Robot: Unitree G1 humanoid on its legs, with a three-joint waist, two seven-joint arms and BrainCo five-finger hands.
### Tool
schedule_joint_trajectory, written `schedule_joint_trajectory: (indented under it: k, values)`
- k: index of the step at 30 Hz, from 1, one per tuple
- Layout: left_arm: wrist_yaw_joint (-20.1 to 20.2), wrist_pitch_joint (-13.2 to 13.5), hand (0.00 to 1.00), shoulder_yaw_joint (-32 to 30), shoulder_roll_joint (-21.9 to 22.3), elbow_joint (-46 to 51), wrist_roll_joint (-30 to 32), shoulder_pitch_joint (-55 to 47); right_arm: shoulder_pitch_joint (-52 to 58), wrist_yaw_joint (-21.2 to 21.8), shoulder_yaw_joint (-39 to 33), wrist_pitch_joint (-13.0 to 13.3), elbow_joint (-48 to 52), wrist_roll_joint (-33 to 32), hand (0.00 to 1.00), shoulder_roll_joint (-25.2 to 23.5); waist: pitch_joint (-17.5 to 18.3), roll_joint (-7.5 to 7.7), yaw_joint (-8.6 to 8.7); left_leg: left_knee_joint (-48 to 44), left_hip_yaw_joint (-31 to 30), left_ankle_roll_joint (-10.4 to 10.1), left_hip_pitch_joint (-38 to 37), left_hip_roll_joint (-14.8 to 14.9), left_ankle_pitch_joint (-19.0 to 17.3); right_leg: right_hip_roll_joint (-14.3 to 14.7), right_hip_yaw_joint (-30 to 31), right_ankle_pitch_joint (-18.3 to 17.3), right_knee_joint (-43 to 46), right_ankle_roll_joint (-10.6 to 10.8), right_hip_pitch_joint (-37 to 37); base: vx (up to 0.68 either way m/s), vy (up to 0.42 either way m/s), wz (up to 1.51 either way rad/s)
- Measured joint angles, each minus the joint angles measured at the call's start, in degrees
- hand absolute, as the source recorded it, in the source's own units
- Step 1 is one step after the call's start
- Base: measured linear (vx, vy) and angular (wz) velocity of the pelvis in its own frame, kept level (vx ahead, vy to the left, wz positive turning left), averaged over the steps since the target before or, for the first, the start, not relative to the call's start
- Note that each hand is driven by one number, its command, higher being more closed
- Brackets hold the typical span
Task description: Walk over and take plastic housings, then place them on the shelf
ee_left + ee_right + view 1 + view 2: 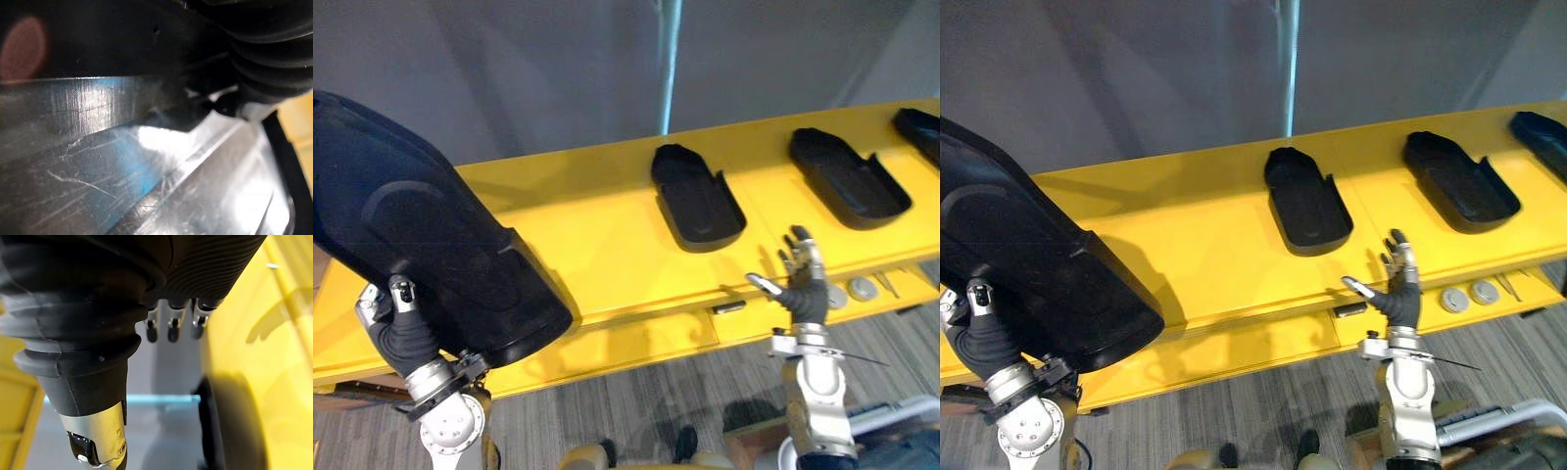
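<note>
1. Left eye view: at 8 o'clock the left hand (pixel 399 318) has its thumb clamped over the near rim of the held housing (pixel 421 245), a large black plastic shell. The fingers beneath are hidden, but I judge this a grasp. The shell tilts over the left end of the yellow shelf (pixel 607 245), probably angled for setting down. From 1 to 3 o'clock, the first placed housing (pixel 697 196), second placed housing (pixel 847 176) and third placed housing (pixel 920 127) lie hollow-up in a spaced row. At 4 o'clock the right hand (pixel 803 284) stands upright and empty.
2. Right eye view: the layout is the same. Two round discs (pixel 1469 294) sit on the lower ledge just beside the right hand.
3. Left wrist view: this adds the held housing's glossy, scratched surface from close up. The finger hold cannot be confirmed here.
4. Right wrist view: the straight fingers (pixel 168 330) confirm a released, idle hand.
</note>
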State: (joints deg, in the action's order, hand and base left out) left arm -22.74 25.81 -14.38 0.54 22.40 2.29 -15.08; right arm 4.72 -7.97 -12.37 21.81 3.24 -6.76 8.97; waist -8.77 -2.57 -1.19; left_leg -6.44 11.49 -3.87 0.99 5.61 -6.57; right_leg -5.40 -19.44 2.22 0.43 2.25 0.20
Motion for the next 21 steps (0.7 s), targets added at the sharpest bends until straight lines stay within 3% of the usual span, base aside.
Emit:
schedule_joint_trajectory:
  k: [2, 6, 7, 8, 10, 12, 14, 15, 16, 17, 19, 20, 21]
  values:
    - [0.78, 0.17, 1.00, 1.09, -0.25, -0.40, 0.10, 0.50, 0.87, -6.11, -1.01, 4.46, 4.52, 5.65, 0.00, -0.61, -0.04, 0.14, 0.66, 0.98, -0.19, 0.13, -2.06, -1.20, 0.20, -1.20, -0.54, -1.00, 0.72, 0.77, 1.53, 0.07, 0.101, 0.12]
    - [0.61, 0.11, 1.00, 1.49, -0.60, -0.61, 0.25, 0.37, 0.97, -9.48, -2.50, 11.52, 14.50, 7.92, 0.00, -0.82, -0.20, 1.01, 0.76, -2.58, 0.14, 0.33, -3.14, -2.89, -0.21, -3.65, 0.59, -4.22, 3.38, 2.31, 2.87, 0.04, 0.076, -0.06]
    - [0.51, 0.02, 1.00, 1.30, -1.51, -0.61, 0.15, 0.35, 0.37, -9.53, -2.84, 13.00, 15.30, 7.70, 0.00, -0.76, -0.98, 1.90, 0.75, -10.27, 0.11, 0.11, -0.39, -2.78, -0.92, -4.61, 1.07, -5.63, 4.71, 2.19, 2.90, -0.08, 0.039, -0.20]
    - [0.52, -0.03, 1.00, 1.16, -2.47, -0.61, 0.05, 0.39, -0.42, -9.54, -2.89, 13.39, 15.33, 7.64, 0.00, -0.40, -2.02, 2.44, 0.62, -21.18, -0.17, 0.30, 3.73, -1.71, -1.03, -4.99, 2.10, -6.71, 6.29, 2.07, 3.04, -0.09, 0.029, -0.29]
    - [0.76, -0.05, 1.00, 0.87, -2.29, -0.68, -0.05, 0.32, -1.34, -9.75, -3.34, 13.41, 15.42, 7.81, 0.00, 1.81, -3.28, 1.50, 0.36, -32.98, -1.91, 0.58, 7.52, 0.88, -1.62, -4.43, 3.08, -7.68, 7.82, 1.87, 4.86, -0.03, 0.082, -0.49]
    - [1.97, 0.30, 1.00, 0.67, -2.45, -0.68, -0.08, 0.29, -1.54, -10.40, -4.80, 13.40, 15.44, 8.15, 0.00, 3.34, -2.62, 0.37, 0.73, -30.92, -1.69, 3.34, 6.47, 3.03, -3.36, -5.08, 4.16, -8.72, 9.91, 2.27, 4.76, 0.02, 0.144, -0.41]
    - [3.26, 0.49, 1.00, 0.41, -2.49, -0.69, -0.02, 0.93, -2.01, -11.40, -5.83, 13.36, 15.40, 8.09, 0.00, 3.95, -2.46, 0.15, 1.98, -23.54, -1.59, 3.70, 4.95, 4.29, -3.38, -7.18, 5.80, -9.60, 12.16, 3.52, 3.32, 0.03, 0.205, -0.27]
    - [3.51, 0.43, 1.00, 0.51, -2.50, -0.77, 0.13, 1.50, -2.18, -11.81, -6.10, 13.34, 15.46, 8.08, 0.00, 4.51, -2.06, -0.43, 2.28, -18.26, -1.60, 2.06, 3.87, 4.53, -1.93, -8.24, 6.79, -9.97, 13.60, 4.54, 1.78, 0.04, 0.336, -0.34]
    - [4.12, -0.07, 1.00, 0.59, -2.55, -0.81, 0.40, 2.80, -2.32, -11.91, -6.19, 13.10, 15.46, 7.61, 0.00, 5.75, -1.30, -1.63, 2.82, -11.28, -2.90, -2.45, 1.69, 3.93, -1.17, -9.80, 8.75, -10.52, 15.88, 6.42, -0.82, 0.05, 0.380, -0.31]
    - [4.33, -0.62, 1.00, 0.55, -2.89, -0.91, 0.34, 3.68, -2.44, -11.86, -6.19, 12.82, 15.45, 7.55, 0.00, 5.69, -1.28, -1.66, 3.13, -9.15, -2.57, -3.97, 0.70, 2.86, -1.95, -10.74, 9.33, -10.29, 16.31, 7.07, -1.27, 0.07, 0.408, -0.20]
    - [5.73, -4.56, 1.00, 0.32, -7.72, -1.82, 0.10, 6.80, -2.73, -9.74, -5.77, 10.77, 14.56, 7.27, 0.00, 4.49, -1.62, 0.89, 3.72, -8.35, -0.90, -2.66, -0.17, -1.19, -1.66, -13.98, 11.30, -7.02, 13.20, 9.65, -0.23, 0.06, 0.362, -0.17]
    - [6.04, -5.39, 1.00, 0.12, -9.17, -1.97, 0.14, 6.96, -2.73, -8.69, -5.57, 10.70, 14.29, 6.79, 0.00, 4.47, -1.56, 1.29, 3.62, -8.46, -0.26, -2.40, -0.18, -1.20, -1.83, -13.89, 11.59, -5.75, 11.74, 9.53, 0.11, 0.01, 0.247, -0.39]
    - [7.13, -8.05, 1.00, -1.60, -11.94, -2.09, 0.28, 6.92, -2.77, -5.60, -5.03, 10.71, 14.34, 5.03, 0.00, 4.26, -1.11, 2.14, 3.48, -8.34, 0.57, -2.17, -0.20, -0.95, -2.01, -13.29, 11.61, -2.60, 8.68, 9.41, 0.66, 0.00, 0.137, -0.30]
